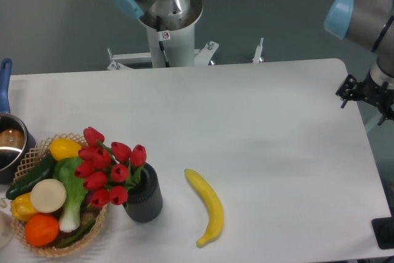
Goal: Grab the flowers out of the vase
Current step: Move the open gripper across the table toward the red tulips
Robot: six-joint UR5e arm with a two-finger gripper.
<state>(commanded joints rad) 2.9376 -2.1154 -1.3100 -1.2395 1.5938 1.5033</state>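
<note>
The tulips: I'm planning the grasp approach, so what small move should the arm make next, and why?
Probably swing the gripper left across the table toward the red tulips. It sits at the far right edge, well away from them, while the bunch leans left out of the dark vase beside the basket.

white table (265,127), vase (145,199), banana (208,205), basket (37,152), pot (8,146)

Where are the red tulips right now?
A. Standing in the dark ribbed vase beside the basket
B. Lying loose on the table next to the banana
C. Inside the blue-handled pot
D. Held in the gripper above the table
A: the flowers sit with their stems in the vase, next to the wicker basket; the gripper is far off at the table's right edge.
</note>
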